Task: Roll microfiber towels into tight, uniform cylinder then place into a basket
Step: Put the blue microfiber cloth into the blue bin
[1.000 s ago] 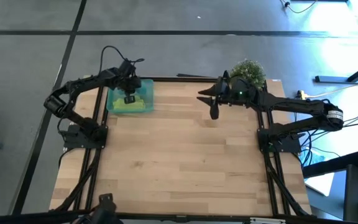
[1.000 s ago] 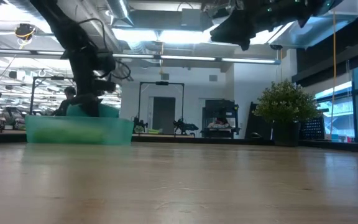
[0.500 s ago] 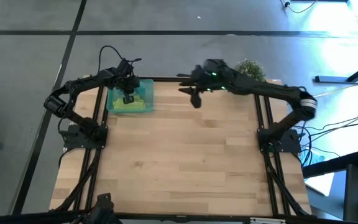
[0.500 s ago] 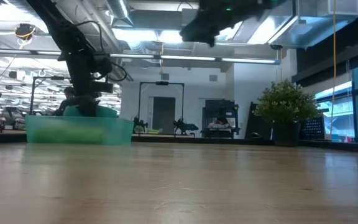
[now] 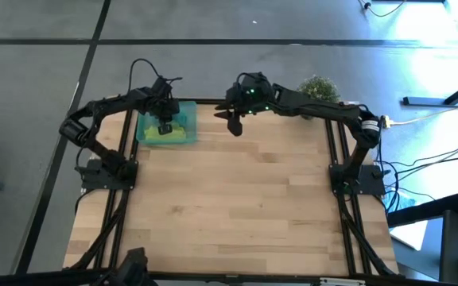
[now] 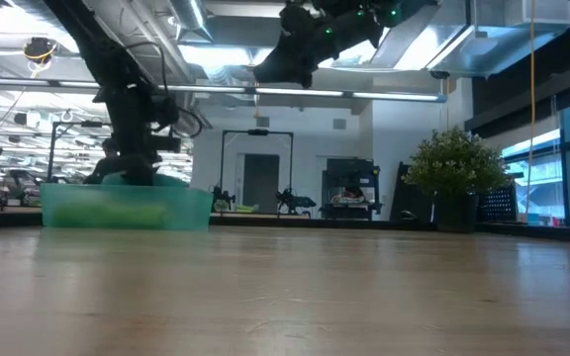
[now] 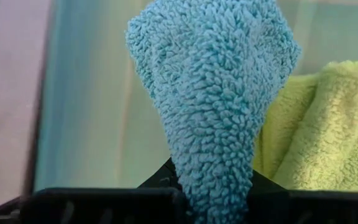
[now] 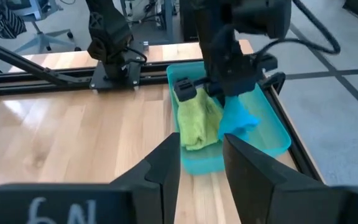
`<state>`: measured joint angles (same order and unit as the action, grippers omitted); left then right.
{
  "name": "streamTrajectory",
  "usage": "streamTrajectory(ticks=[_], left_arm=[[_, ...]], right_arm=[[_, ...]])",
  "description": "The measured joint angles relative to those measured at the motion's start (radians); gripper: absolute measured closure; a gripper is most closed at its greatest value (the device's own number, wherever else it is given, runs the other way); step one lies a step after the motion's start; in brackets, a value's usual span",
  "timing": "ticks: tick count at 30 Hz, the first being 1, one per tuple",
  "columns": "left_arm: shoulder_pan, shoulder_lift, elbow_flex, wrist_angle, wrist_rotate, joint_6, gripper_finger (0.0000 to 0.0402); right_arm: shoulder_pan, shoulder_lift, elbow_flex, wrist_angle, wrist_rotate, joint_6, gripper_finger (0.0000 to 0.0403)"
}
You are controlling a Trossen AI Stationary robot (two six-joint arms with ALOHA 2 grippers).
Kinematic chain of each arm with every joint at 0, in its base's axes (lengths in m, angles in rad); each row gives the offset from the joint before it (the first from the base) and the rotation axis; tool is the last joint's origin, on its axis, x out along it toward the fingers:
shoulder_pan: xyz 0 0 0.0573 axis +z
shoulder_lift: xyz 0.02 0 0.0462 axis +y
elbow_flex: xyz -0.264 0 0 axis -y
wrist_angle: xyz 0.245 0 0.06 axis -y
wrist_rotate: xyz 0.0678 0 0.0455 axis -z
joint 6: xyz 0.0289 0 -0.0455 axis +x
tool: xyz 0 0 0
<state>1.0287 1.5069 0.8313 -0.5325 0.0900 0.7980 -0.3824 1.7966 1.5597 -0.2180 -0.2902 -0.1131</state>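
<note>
**Q.** High view, far left corner of the tabletop: which gripper stands nearer the basket, and what does it carry?

**A.** The left gripper hangs directly above the basket. Its fingers are pinched tight on the teal towel, which dangles from them as a loose bunch over the basket's open half, not a firm cylinder. In the left wrist view the teal towel fills the middle of the picture, with the basket floor behind it.

**Q.** Where does the other towel lie?

**A.** The lime-green towel already rests inside the basket, a rumpled roll whose long axis follows the basket's long side. It occupies the half toward the middle of the tabletop; the teal towel hangs just beside it, over the half toward the table's far edge.

**Q.** And the right arm?

**A.** The right gripper is held high, well clear of the tabletop and apart from the basket, reached across toward it. Its fingers stand parted with nothing between them, pointing at the basket.

**Q.** On what relation does the coming move turn?

**A.** Probably on the vertical one: the free strip of basket floor lies straight below the hanging teal towel, beside the green roll, so a lowering and release by the left arm appears to be what remains.
</note>
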Motion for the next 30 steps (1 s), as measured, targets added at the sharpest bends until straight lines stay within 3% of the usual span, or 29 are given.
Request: streamTrajectory(ticks=[8, 30], left_arm=[[-0.002, 0.080, 0.000, 0.013, 0.003, -0.003, 0.0379], [0.001, 0.080, 0.000, -0.026, -0.002, -0.031, 0.0379]], right_arm=[[0.000, 0.001, 0.000, 0.000, 0.000, 0.003, 0.0281], [0.000, 0.001, 0.000, 0.003, 0.000, 0.004, 0.0281]])
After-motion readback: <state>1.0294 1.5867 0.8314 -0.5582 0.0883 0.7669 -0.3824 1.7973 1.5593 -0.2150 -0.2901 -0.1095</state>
